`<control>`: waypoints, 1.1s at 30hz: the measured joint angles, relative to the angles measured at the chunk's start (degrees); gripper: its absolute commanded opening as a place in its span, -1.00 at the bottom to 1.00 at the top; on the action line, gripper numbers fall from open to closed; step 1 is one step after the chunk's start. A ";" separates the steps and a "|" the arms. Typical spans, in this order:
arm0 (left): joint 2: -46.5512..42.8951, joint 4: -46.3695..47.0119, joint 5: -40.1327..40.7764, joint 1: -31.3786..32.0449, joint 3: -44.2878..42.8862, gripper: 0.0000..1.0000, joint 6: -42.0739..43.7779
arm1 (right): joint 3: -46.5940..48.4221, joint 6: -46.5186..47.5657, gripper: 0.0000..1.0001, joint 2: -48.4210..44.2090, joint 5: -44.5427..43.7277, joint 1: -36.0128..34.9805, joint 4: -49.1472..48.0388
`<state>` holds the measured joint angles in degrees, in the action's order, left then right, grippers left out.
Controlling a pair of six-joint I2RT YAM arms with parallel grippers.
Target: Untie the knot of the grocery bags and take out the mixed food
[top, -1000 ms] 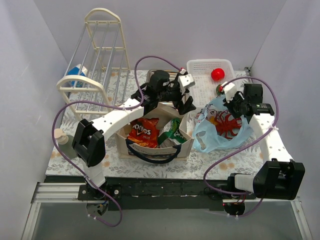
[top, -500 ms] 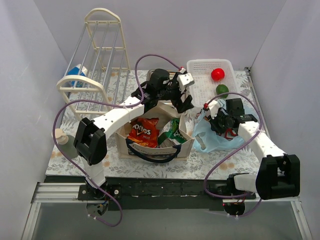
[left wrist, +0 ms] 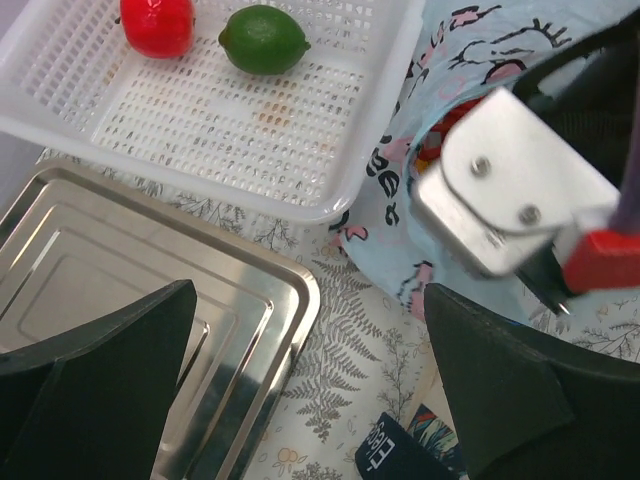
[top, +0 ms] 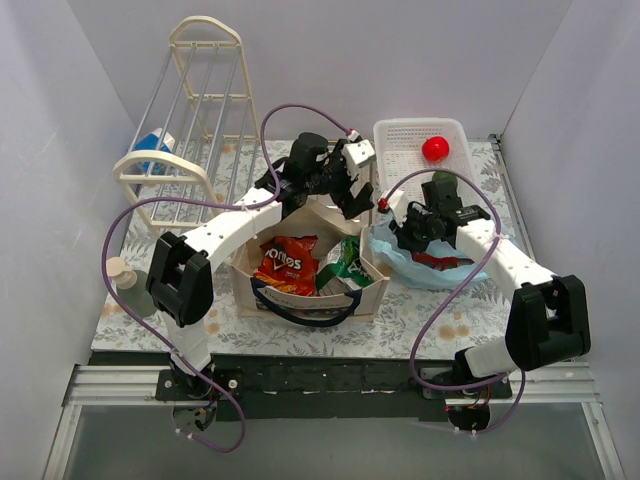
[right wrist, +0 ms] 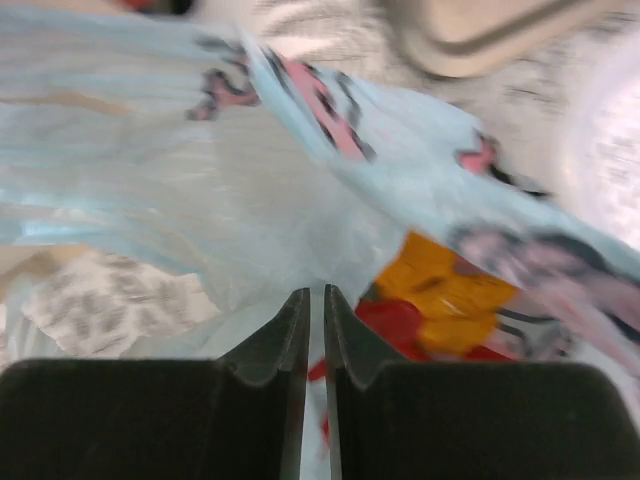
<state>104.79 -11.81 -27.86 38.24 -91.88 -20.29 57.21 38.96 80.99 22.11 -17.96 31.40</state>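
Note:
The light-blue plastic bag (top: 432, 268) lies slumped right of the beige tote (top: 372, 291). My right gripper (top: 396, 232) is at the bag's left edge, shut on a fold of its thin plastic (right wrist: 200, 200). The red lobster (right wrist: 395, 320) shows through the bag. My left gripper (top: 354, 205) hangs open and empty over the tote's back rim, its jaws wide apart in the left wrist view (left wrist: 310, 380). The Doritos bag (top: 283, 262) and green snack bag (top: 345, 262) stand in the tote. The red apple (left wrist: 157, 22) and green fruit (left wrist: 264, 38) lie in the white basket (left wrist: 200, 120).
A steel tray (left wrist: 150, 300) lies beside the basket, behind the tote. A cream wire rack (top: 190, 130) with a blue-and-white carton (top: 150, 145) stands at the back left. A small bottle (top: 125, 282) sits at the left table edge.
My right gripper has moved left and down toward the tote, pulling the blue bag with it; the bag has sunk flatter. My left gripper has drifted slightly left and back.

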 measured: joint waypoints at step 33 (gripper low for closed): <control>0.02 -0.92 -2.19 -1.90 1.53 0.96 -0.11 | 1.77 -9.01 0.14 13.11 -15.69 6.19 -12.59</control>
<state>104.81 -12.73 -30.04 36.34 -90.35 -20.40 58.98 29.95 94.11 6.42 -11.77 18.81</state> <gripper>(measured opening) 0.982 0.463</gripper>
